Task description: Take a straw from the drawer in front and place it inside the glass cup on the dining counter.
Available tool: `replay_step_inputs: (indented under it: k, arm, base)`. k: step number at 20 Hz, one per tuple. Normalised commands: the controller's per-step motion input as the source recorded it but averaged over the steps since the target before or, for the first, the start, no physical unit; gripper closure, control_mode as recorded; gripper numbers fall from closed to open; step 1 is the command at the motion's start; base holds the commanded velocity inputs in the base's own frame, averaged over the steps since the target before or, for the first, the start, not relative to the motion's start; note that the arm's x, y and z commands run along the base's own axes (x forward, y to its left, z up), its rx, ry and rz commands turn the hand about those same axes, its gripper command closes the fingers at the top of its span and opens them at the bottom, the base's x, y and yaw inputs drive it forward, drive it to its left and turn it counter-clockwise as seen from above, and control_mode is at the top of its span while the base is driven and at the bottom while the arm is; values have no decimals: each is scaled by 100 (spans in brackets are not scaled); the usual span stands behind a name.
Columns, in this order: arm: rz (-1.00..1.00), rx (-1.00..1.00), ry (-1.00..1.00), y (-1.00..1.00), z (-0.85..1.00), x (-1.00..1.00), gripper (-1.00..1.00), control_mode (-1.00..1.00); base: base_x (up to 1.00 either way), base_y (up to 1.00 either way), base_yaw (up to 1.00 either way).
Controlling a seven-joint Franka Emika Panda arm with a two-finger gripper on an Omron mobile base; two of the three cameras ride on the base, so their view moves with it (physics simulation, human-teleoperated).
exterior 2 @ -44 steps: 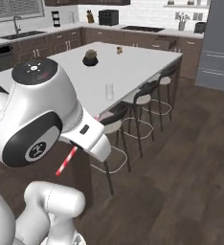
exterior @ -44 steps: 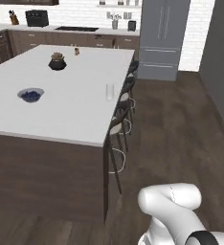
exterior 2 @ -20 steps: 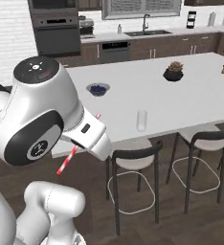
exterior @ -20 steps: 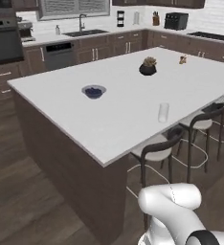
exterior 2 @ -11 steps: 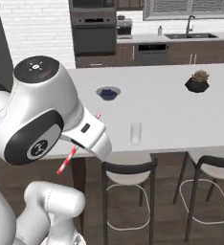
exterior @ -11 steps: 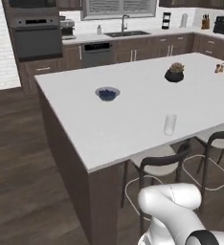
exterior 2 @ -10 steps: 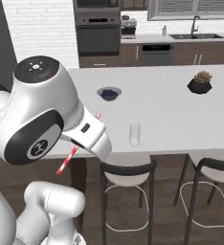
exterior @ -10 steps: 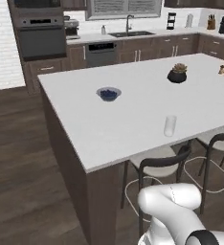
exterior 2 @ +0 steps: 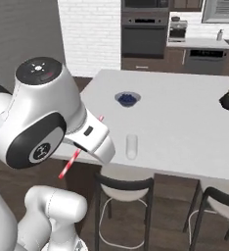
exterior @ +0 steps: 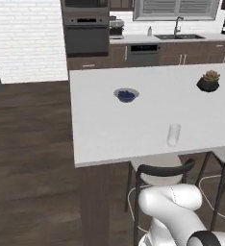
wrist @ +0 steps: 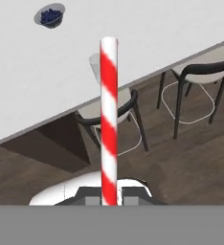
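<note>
My gripper (wrist: 109,199) is shut on the lower end of the straw (wrist: 108,115), a red-and-white striped stick that rises straight up the hand view. In the right base view the straw (exterior 2: 69,164) slants through the hand, beside the dining counter's near edge. The glass cup (exterior: 173,134) stands upright near the front edge of the white dining counter (exterior: 100,129). In the hand view the glass cup (wrist: 95,66) sits just behind the straw's upper part, some way off. The same glass cup (exterior 2: 131,146) lies right of my hand. The drawer is out of view.
A small bowl with blue contents (exterior: 126,94) and a potted plant (exterior: 208,81) sit farther back on the counter. Black-framed stools (exterior: 162,175) are tucked under the near edge. An oven wall (exterior: 87,33) and sink counter stand behind. Wood floor spreads to the left.
The whole scene has swung as the base drove around; the dining counter's near edge and the glass cup now lie closer ahead. The straw stays in my shut gripper.
</note>
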Motion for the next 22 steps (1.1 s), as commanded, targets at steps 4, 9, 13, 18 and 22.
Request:
replay_step_inputs:
  k: [4, 9, 13, 18, 22]
  arm:
    - [0, 0, 0, 0, 0, 0, 100, 100]
    - [0, 0, 0, 0, 0, 0, 100, 100]
    - [0, 0, 0, 0, 0, 0, 100, 100]
    - [0, 0, 0, 0, 0, 0, 100, 100]
    - [0, 0, 0, 0, 0, 0, 100, 100]
  base:
    - [17, -59, 45]
    - [15, -62, 40]
    - [26, -56, 35]
    - [42, -22, 18]
    - [55, -18, 3]
